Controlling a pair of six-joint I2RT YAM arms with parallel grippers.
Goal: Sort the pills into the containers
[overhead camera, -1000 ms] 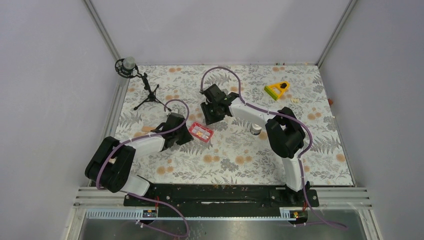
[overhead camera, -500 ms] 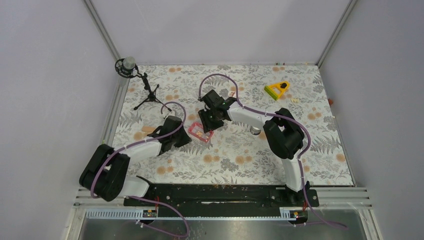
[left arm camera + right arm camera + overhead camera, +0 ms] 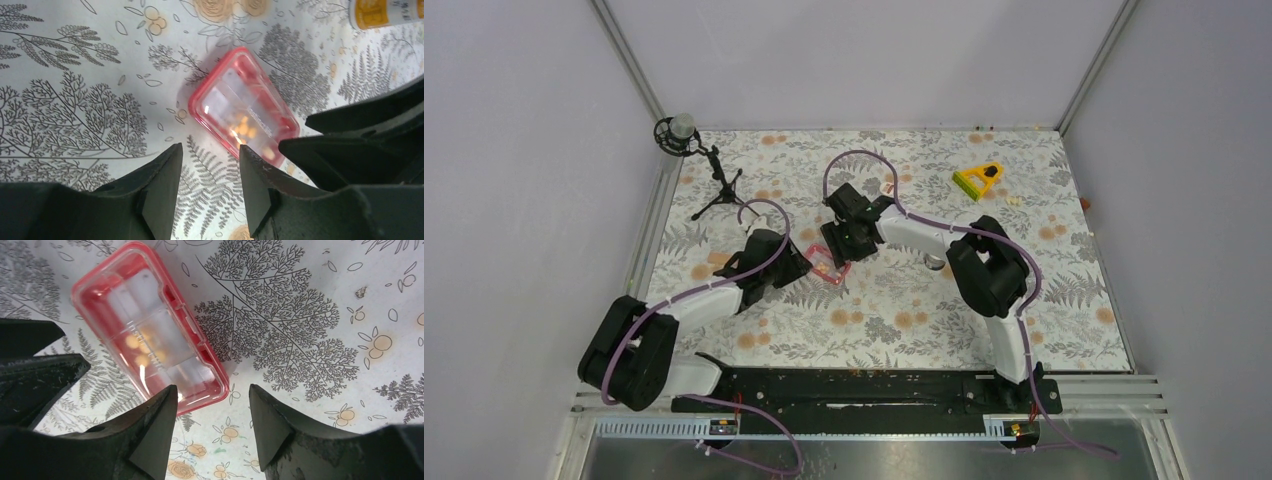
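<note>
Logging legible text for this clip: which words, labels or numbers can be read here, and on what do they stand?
Red-pink rectangular pill tray: raised lettering along its clear lid, too faint to read.
White round bottle with orange label: dark print, blurred and cut off by the frame edge, unreadable.
No other text seen in any view.
</note>
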